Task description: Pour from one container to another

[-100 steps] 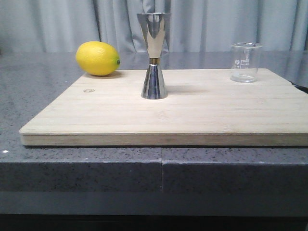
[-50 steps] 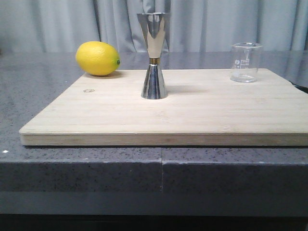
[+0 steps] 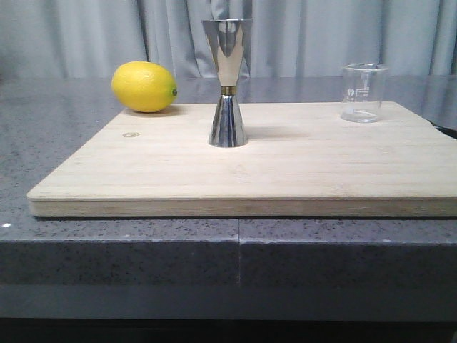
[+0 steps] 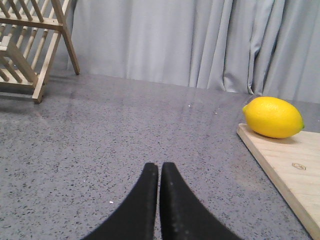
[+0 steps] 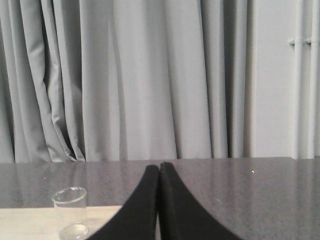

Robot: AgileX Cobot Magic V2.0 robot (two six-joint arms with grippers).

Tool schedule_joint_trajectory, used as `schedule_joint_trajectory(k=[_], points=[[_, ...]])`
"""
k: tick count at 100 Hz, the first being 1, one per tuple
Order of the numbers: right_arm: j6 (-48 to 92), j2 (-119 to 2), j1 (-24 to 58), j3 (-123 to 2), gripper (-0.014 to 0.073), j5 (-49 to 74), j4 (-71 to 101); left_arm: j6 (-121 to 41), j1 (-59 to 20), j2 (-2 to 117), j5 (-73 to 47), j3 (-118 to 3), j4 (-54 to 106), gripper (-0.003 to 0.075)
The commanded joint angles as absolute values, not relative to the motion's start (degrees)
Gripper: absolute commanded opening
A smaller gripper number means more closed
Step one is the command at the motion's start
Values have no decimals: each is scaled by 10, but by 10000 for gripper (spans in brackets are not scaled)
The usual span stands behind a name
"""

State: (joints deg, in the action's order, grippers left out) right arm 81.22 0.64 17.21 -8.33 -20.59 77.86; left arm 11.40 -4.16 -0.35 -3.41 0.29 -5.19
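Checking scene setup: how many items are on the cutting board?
3. Lemon at the far left corner, steel jigger upright mid-board, glass beaker at the far right. Nothing seems hidden.

Cut-off edges and unreadable detail

The board (image 3: pixel 285 171) runs off the front view's right edge, and a dark shape (image 3: pixel 448 131) beside it there is too cropped to identify. The beaker (image 3: pixel 364 93) bears marks too faint to read; whether it holds liquid cannot be told. The wooden rack (image 4: pixel 27 45) is cropped, and the small stamp (image 3: pixel 131 134) is illegible.
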Motion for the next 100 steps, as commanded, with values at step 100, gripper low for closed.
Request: schedule_joint_trajectory(k=[100], points=[[-54, 17, 16, 20, -50, -22, 5, 113, -40, -16, 7, 15, -48, -21]])
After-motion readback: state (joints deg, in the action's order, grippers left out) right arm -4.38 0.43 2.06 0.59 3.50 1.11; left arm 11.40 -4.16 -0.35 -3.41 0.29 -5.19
